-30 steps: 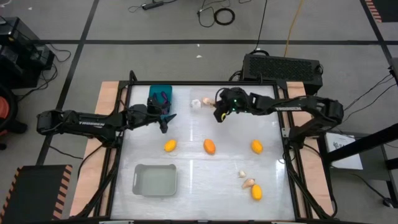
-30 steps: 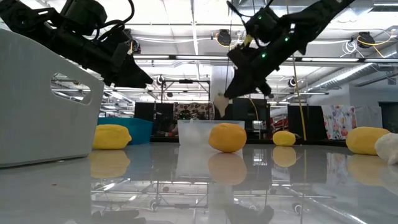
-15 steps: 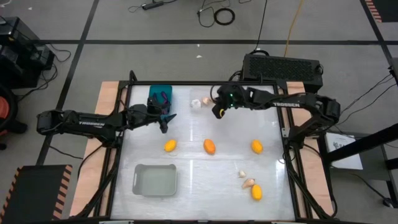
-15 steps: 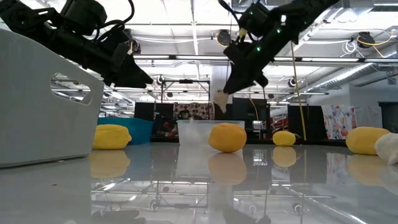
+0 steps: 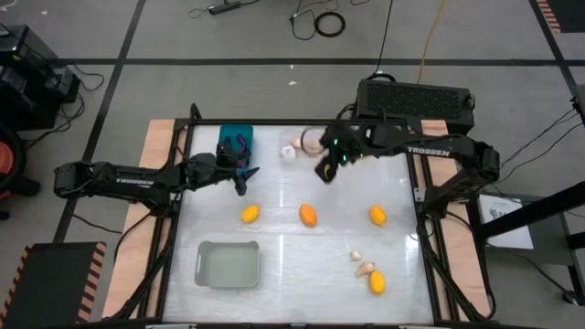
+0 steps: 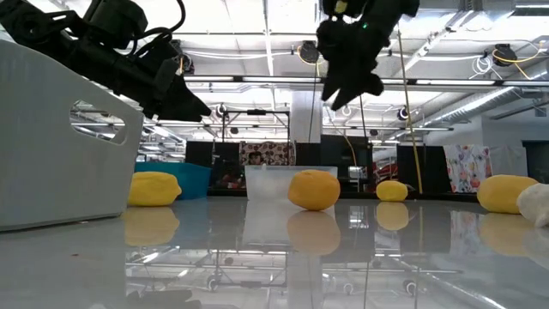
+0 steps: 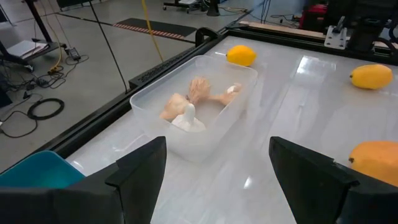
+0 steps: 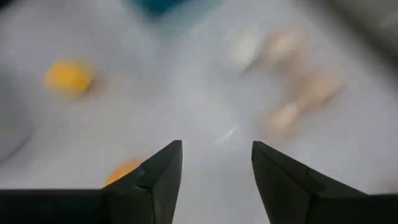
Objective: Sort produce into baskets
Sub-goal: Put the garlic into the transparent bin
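Observation:
My right gripper [image 5: 324, 173] hangs open and empty above the table, just right of the clear basket [image 5: 300, 146]. The clear basket holds several pale garlic pieces [image 7: 198, 102]. My left gripper [image 5: 242, 176] waits open and empty beside the teal basket [image 5: 236, 137], which holds purple eggplants [image 5: 240, 143]. Yellow ovals lie on the table in a row [image 5: 249, 214], [image 5: 308, 215], [image 5: 377, 215], with one more near the front right [image 5: 377, 281]. Two garlic pieces [image 5: 362, 265] lie beside that one.
The pale grey basket [image 5: 228, 263] stands at the near left and fills the left of the low view [image 6: 51, 146]. Wooden side rails and a black frame [image 5: 422, 196] border the white table. A black box [image 5: 416, 96] sits behind the far right edge.
My right gripper carried a pale garlic piece over the clear basket, then let it go and rose. The garlic piece is gone from the fingertips, and one more pale piece lies in the clear basket.

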